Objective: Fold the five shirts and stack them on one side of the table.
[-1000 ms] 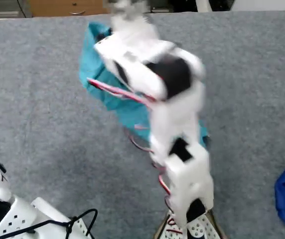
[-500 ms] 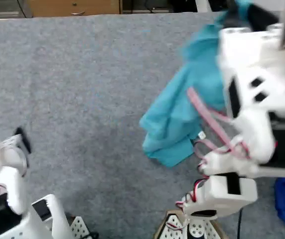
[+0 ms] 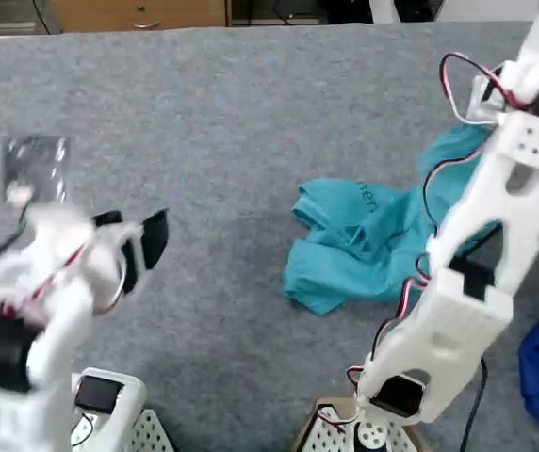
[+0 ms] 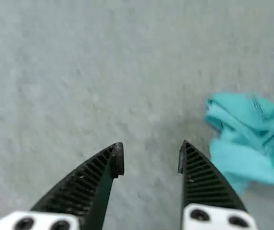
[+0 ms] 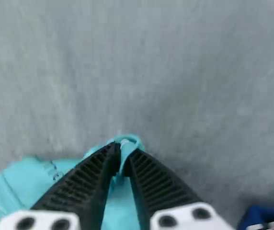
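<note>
Teal shirt (image 3: 354, 250) looked soft and light, best held by an edge; your right gripper (image 5: 122, 154) pinched one, your left gripper (image 4: 151, 153) stood spread.

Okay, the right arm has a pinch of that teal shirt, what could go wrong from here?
The right gripper pinches only a small tip of the teal shirt, so the cloth may slip out when pulled. The shirt lies bunched, and the left gripper hangs open over bare table beside it, so dragging one-handed may crumple it further.
</note>
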You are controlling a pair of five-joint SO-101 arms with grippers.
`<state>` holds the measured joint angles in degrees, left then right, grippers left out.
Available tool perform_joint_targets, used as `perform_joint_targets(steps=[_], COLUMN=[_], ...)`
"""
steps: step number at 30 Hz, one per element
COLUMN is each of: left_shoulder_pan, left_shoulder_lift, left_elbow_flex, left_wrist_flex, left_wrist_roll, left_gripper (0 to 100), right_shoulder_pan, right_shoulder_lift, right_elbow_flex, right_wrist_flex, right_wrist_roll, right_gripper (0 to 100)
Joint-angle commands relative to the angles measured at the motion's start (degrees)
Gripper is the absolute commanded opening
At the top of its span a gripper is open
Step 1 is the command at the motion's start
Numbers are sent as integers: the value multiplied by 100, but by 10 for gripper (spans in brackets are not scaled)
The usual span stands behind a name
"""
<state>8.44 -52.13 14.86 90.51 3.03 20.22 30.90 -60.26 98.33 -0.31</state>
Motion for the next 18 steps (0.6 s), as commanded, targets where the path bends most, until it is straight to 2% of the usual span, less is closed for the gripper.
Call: perform_joint_targets(steps=[1, 5, 7, 12, 18], left_shoulder_pan=[730, 1846, 2215, 2699, 2585], left_shoulder_lift=[1420, 2905, 3600, 5332, 7538], left_elbow_flex=[-1336, -2435, -2857, -3719, -5116], left_wrist_flex=[633, 905, 932, 923, 659], left_wrist_roll=[466, 888, 879, 870, 870], left_gripper=[201, 201, 201, 201, 201], right_shoulder_pan=[48, 154, 233, 321, 611], right_shoulder_lift=[532, 1095, 1270, 1578, 1833], right_elbow_flex=[31, -382, -734, -1833, -2818], right_wrist_flex=[-158, -387, -519, -589, -571], right_wrist_roll=[44, 88, 88, 88, 53], right_gripper=[161, 390, 436, 406, 361])
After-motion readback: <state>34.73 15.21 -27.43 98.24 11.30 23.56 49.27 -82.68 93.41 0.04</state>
